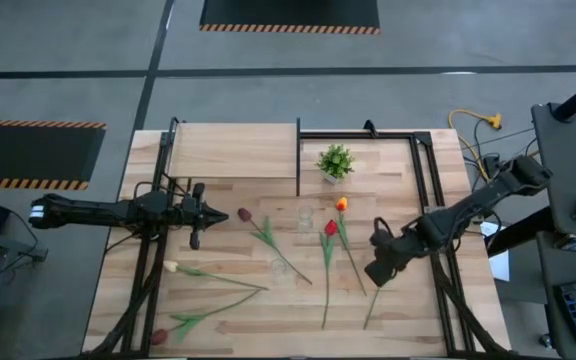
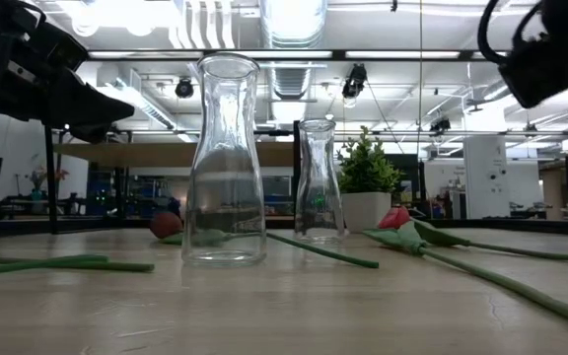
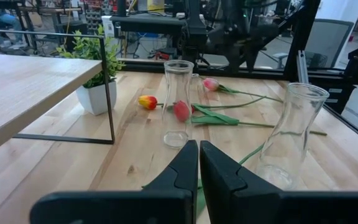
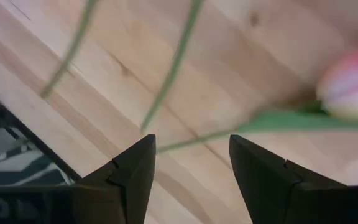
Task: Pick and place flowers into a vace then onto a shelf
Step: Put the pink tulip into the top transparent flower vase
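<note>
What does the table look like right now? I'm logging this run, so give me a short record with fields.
left gripper: shut, empty, beside the shelf
right gripper: open, above a pink tulip's stem
vases: two clear ones, upright, empty
flowers: all lying flat on the table
potted plant: next to the shelf

grey floor, striped black mats, ceiling lights.
</note>
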Motion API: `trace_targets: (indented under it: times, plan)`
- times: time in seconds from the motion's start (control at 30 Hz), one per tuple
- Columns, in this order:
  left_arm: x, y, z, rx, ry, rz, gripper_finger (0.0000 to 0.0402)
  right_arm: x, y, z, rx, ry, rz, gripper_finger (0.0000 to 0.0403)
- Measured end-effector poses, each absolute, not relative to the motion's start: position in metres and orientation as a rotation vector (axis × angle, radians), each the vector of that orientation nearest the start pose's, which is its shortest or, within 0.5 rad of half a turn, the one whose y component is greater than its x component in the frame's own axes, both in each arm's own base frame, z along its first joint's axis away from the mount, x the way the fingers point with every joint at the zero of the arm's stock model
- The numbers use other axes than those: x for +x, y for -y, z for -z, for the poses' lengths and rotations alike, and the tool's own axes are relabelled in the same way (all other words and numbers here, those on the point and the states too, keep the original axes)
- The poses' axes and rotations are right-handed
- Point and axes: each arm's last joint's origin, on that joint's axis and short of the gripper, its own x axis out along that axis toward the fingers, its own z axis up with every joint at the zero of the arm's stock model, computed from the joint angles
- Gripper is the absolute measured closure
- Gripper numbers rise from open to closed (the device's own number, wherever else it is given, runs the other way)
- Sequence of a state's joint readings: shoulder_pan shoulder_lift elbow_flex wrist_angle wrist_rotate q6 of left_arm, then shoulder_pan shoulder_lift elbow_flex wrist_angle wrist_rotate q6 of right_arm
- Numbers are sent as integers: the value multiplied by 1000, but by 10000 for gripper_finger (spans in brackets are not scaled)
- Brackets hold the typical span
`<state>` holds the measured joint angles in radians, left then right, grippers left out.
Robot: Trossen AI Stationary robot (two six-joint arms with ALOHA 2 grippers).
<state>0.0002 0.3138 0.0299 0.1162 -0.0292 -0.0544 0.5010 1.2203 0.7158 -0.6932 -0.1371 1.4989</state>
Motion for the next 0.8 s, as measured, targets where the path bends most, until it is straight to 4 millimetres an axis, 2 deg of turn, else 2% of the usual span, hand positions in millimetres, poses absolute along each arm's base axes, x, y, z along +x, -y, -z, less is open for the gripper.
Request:
trace_targets:
  times: [0.27, 0.47, 0.8]
  plan:
    - [116, -1, -158, -52, -166, -34, 402, 177, -117, -180, 1070, -1394, 578, 221]
    - [116, -1, -158, -52, -166, -34, 402, 176, -116, -165, 1021, -1407, 760, 229]
    - [116, -1, -158, -52, -166, -34, 402, 182, -118, -141, 981, -1405, 928, 244]
